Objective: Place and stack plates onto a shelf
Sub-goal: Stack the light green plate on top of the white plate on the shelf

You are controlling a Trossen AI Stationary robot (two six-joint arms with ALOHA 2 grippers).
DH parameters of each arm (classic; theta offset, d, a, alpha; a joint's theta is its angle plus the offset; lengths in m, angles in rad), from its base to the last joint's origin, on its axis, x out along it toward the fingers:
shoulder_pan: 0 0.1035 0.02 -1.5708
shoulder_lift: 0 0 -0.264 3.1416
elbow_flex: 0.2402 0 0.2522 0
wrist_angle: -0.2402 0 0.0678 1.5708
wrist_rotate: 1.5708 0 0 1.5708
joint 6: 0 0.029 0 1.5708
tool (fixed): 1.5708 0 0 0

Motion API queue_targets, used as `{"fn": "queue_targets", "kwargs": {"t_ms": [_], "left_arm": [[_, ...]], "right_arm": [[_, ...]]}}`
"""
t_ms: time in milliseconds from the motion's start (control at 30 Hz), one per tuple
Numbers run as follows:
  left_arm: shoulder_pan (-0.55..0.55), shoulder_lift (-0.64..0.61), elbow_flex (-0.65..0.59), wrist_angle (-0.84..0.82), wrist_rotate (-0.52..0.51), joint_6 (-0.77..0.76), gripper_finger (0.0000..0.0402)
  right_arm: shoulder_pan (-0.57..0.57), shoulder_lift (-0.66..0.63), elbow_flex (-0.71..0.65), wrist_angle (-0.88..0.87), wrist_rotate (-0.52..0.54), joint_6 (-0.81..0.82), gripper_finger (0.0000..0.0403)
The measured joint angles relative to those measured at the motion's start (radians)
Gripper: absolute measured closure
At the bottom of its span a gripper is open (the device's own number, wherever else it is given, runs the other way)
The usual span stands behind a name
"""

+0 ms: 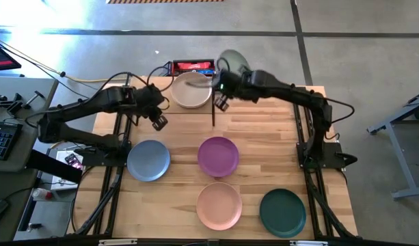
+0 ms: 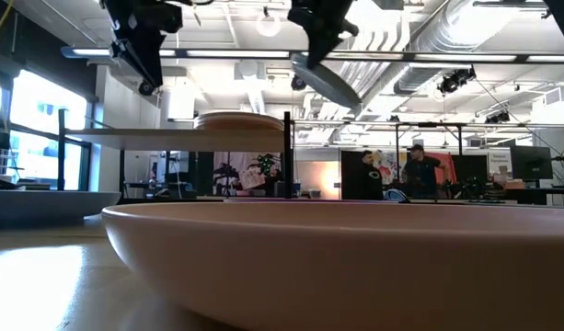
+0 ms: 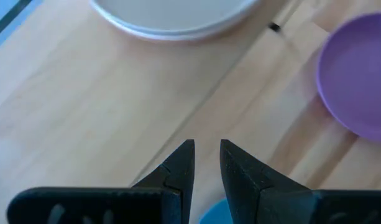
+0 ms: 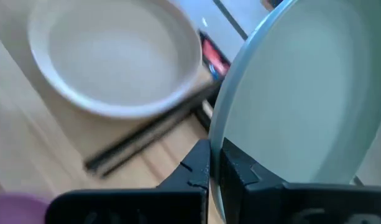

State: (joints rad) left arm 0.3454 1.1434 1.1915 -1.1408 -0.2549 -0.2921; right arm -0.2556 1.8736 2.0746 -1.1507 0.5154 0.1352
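My right gripper [image 1: 224, 74] is shut on a sage green plate [image 1: 232, 61], held high past the shelf's right end, near the table's far edge. On the shelf [image 2: 171, 136], a light board on black legs, a cream plate [image 1: 191, 92] rests on its base. My left gripper [image 1: 158, 121] hovers narrowly open over the shelf's near edge [image 3: 178, 124] and touches nothing. Blue [image 1: 148, 160], purple [image 1: 218, 156], pink-tan [image 1: 219, 205] and dark teal [image 1: 282, 212] plates lie flat on the tabletop. My right gripper [image 4: 210, 163] pinches the sage green plate's rim [image 4: 222, 134] between its two fingers, one on the inner face and one on the underside. The plate is lifted clear and tilted steeply, slanting down below the fingers [image 2: 329, 83] in the low view.
A black shelf leg [image 1: 213, 113] stands between the cream plate and the right arm. A red and black box [image 1: 192, 67] sits beyond the table's far edge. The shelf's left half [image 2: 125, 136] is bare. People stand in the room far behind [image 2: 420, 170].
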Motion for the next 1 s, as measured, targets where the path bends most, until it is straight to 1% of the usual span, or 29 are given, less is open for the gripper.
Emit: {"fn": "queue_targets", "kwargs": {"t_ms": [200, 367, 533, 700, 767, 900, 1000], "left_arm": [[0.093, 0.0, 0.0, 0.006, 0.0, 0.007, 0.0337], [0.145, 0.0, 0.0, 0.006, 0.001, 0.002, 0.0337], [0.187, 0.0, 0.0, 0.006, 0.001, -0.035, 0.0337], [0.225, 0.0, 0.0, 0.006, 0.001, -0.064, 0.0337], [0.24, 0.0, 0.0, 0.006, 0.002, -0.075, 0.0337], [0.268, 0.0, 0.0, 0.011, 0.01, -0.092, 0.0337], [0.287, 0.0, 0.0, 0.014, 0.011, -0.099, 0.0337]], "right_arm": [[-0.105, 0.0, 0.007, 0.202, -0.201, -0.197, 0.0403], [-0.163, 0.0, 0.007, 0.343, -0.352, -0.34, 0.0403], [-0.201, 0.002, 0.007, 0.43, -0.502, -0.471, 0.0403], [-0.212, 0.017, 0.006, 0.484, -0.663, -0.636, 0.0403], [-0.209, 0.027, 0.005, 0.479, -0.693, -0.695, 0.0403], [-0.203, 0.044, 0.005, 0.461, -0.7, -0.804, 0.0403], [-0.201, 0.056, 0.005, 0.428, -0.732, -0.895, 0.0403]]}}
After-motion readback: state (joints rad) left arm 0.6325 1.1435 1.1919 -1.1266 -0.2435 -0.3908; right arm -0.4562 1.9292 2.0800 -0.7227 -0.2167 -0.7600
